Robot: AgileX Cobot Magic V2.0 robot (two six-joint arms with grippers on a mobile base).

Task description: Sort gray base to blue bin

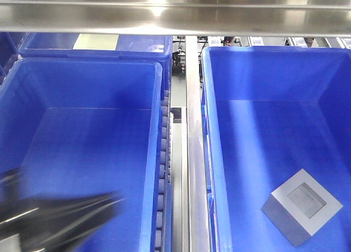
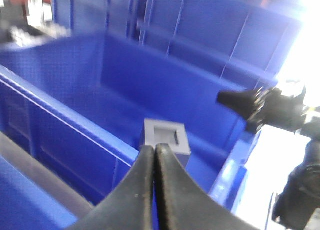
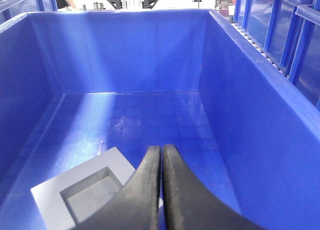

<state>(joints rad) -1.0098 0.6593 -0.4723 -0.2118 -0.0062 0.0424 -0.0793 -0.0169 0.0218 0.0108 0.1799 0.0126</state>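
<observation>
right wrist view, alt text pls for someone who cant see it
A light-gray cube-like block with a square recess facing up sits on the floor of a deep bright-blue plastic bin. The right gripper, its dark fingers closed together and empty, hovers above it.

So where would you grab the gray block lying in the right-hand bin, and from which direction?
Probably from above, closing on two opposite outer side walls of the gray block. It rests on the floor of the blue bin with its square recess facing up, clear of the walls, so its flat sides are free. The right gripper, shut now, must open first.
</observation>
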